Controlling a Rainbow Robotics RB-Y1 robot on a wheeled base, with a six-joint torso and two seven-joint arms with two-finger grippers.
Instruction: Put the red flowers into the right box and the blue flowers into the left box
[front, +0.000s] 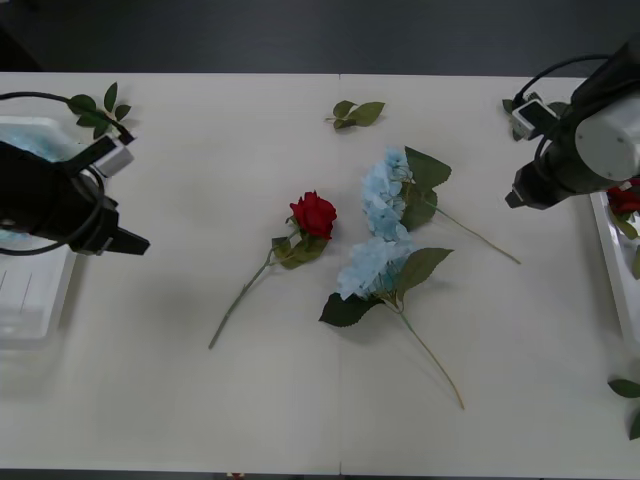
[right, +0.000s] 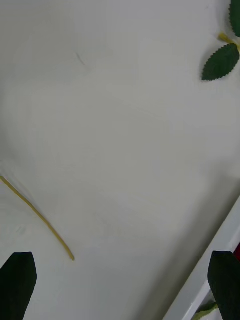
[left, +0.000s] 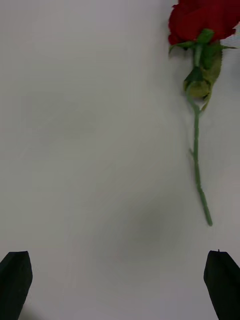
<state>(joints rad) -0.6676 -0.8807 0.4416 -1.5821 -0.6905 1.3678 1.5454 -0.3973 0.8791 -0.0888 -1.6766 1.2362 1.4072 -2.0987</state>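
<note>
the left gripper (left: 120, 285) sat nearest the lens, its black fingers (left: 15, 277) spread wide at the two lower corners of the left wrist view, holding nothing and touching nothing. above them lay bare white worktop (left: 90, 150), and toward the upper right of that frame a red flower (left: 202, 20) lay with its green stem running down toward the right-hand finger, stopping short of it.

the right gripper (right: 120, 285) was likewise spread wide and empty, its dark fingers (right: 20, 280) at the lower corners of the right wrist view. between them the tip of a tan stem (right: 40, 220) came in from the left edge, and the white rim of the right box (right: 210, 250) crossed the lower right corner. a serrated leaf sprig (right: 220, 62) lay at the upper right.

the front view added the whole layout: the red flower (front: 313, 214) at centre, apart from the blue flowers (front: 385, 225), two heads lying just right of it with their stems slanting to the lower right. the left box (front: 30, 310) sat at the left edge, partly hidden by the left arm, with something pale blue inside. the right box (front: 612, 270) sat at the right edge with red showing in it. loose leaf sprigs (front: 358, 113) lay at top centre, upper left and lower right.
</note>
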